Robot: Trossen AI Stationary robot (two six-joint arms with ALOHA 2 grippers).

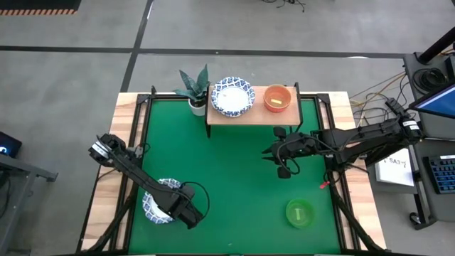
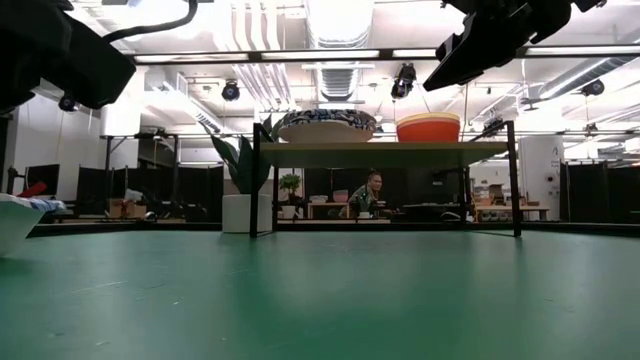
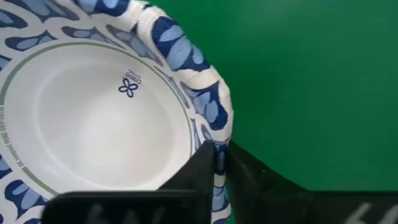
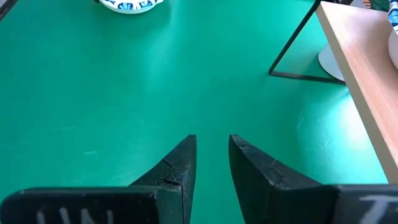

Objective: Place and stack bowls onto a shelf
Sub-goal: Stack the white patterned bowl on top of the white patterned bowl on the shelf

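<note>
White bowl (image 3: 99,118), wavy blue-patterned rim, pinched by left gripper (image 3: 217,163)

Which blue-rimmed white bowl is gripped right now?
The blue-rimmed bowl on the mat's near-left; the left gripper pinches its rim. The other bowl sits untouched on the shelf.

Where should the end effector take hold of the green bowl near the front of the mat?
Grip the green bowl by its rim, coming straight down from above. It sits upright and open on the mat, so one finger can go inside the thin wall, one outside.
</note>
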